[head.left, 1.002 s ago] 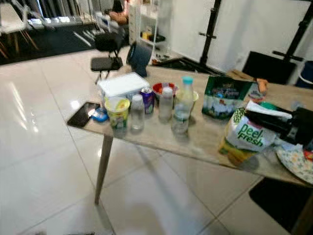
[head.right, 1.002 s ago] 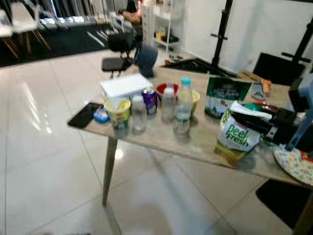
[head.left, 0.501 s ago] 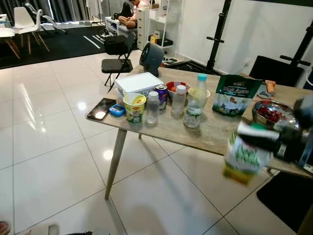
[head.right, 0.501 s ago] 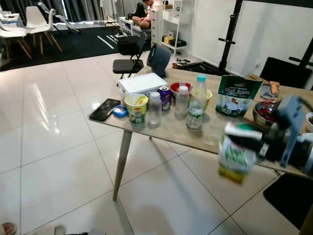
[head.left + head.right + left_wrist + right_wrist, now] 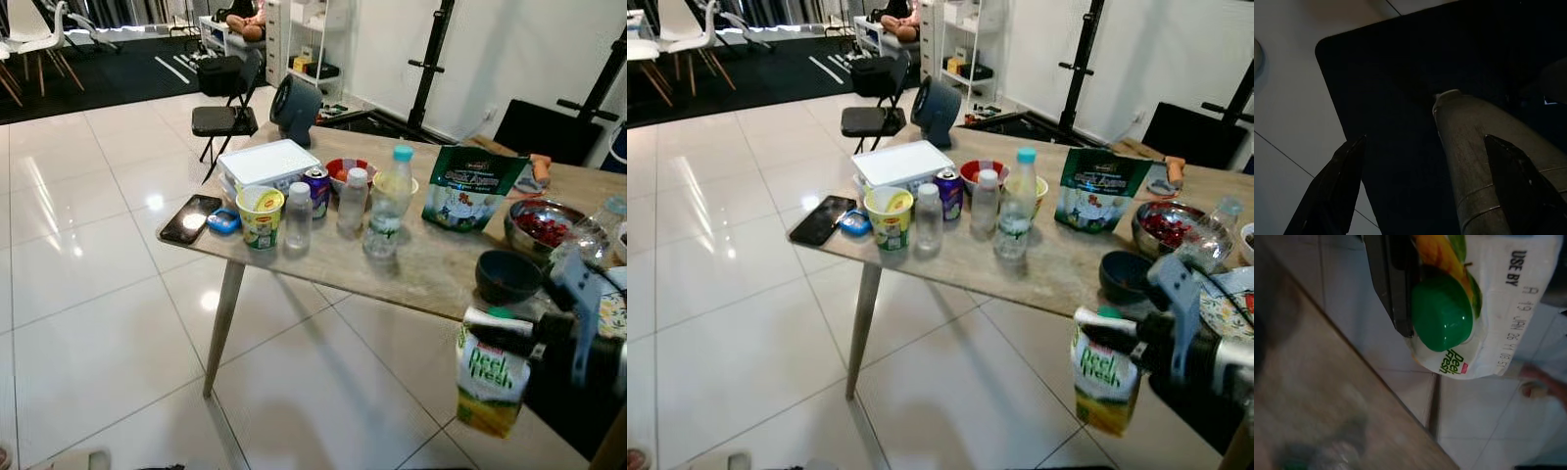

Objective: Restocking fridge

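Observation:
A white and green "Peel Fresh" juice carton point(image 5: 490, 382) with a green cap point(image 5: 1442, 313) hangs in the air past the table's front edge, over the tiled floor. My right gripper point(image 5: 502, 329) is shut on its top, and one black finger point(image 5: 1391, 284) lies along the carton beside the cap. My left gripper point(image 5: 1425, 139) hangs low over a black floor mat point(image 5: 1391, 98) with its fingers point(image 5: 1347, 166) spread wide and nothing held.
The wooden table point(image 5: 431, 269) carries a white box point(image 5: 266, 162), a yellow cup point(image 5: 259, 215), bottles point(image 5: 388, 211), a green bag point(image 5: 470, 186), a metal bowl point(image 5: 541, 223), a dark bowl point(image 5: 506, 276) and a phone point(image 5: 189, 217). A black chair point(image 5: 220, 108) and fan point(image 5: 294, 98) stand behind.
The carton has come off the tabletop and now hangs lower, in front of the table edge, still in my right gripper. The dark bowl it hid now shows. The head camera has shifted.

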Available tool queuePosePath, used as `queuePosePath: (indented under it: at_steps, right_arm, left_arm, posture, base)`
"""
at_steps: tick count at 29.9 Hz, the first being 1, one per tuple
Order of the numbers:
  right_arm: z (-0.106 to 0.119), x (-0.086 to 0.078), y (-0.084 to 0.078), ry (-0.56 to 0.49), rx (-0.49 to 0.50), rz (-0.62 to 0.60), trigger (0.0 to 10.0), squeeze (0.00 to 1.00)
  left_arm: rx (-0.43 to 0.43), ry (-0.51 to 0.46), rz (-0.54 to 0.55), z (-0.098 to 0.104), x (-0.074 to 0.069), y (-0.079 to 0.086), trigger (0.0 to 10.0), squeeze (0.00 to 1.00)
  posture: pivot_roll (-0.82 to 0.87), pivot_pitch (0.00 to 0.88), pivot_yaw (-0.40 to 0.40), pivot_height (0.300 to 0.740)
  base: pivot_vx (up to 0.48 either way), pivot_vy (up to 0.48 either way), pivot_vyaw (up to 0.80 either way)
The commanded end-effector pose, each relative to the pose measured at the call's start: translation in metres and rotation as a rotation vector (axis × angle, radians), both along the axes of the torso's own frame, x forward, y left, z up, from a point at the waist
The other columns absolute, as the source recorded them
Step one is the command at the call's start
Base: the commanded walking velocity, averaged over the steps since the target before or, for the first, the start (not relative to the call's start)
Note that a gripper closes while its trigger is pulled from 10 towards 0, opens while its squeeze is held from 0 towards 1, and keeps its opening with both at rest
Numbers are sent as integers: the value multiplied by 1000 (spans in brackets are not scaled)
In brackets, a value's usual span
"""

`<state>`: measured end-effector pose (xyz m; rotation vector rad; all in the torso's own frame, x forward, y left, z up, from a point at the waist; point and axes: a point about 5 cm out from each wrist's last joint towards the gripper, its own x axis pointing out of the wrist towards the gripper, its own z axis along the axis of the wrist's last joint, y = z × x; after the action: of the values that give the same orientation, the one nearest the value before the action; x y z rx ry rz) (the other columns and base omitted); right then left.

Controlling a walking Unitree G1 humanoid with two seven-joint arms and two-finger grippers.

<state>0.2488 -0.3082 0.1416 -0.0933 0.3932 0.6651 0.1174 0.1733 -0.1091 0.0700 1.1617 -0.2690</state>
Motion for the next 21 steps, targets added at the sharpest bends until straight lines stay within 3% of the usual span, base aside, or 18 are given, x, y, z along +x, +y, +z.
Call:
queuePosePath:
  at_steps: [1, 4, 7, 17, 21]
  right_arm:
    - [1, 3, -3, -28, -24, -18, 10000, 0]
    - [-34, 4, -22, 46, 15, -226, 10000, 0]
    - [-53, -2, -26, 83, 86, -299, 10000, 0]
    - [-83, -21, -25, 121, 246, -350, 10000, 0]
    - [-108, -35, -27, 189, 290, -450, 10000, 0]
  left_arm:
    - [-12, 95, -21, -7, -22, -8, 10000, 0]
    - [-17, 88, -20, -6, -19, -9, 10000, 0]
    - [-18, 85, -20, -6, -17, -6, 10000, 0]
    - [-15, 80, -22, -5, -15, -2, 10000, 0]
    - [-13, 77, -26, -4, -13, -2, 10000, 0]
  posture:
    - [-52, 0, -15, 740]
    - [-52, 0, -15, 740]
    - [-52, 0, -16, 740]
    - [-50, 0, -9, 740]
    - [-52, 0, -9, 740]
  base:
    - [0, 0, 0]
    - [0, 0, 0]
    - [0, 0, -473]
    - [0, 0, -712]
    - [0, 0, -712]
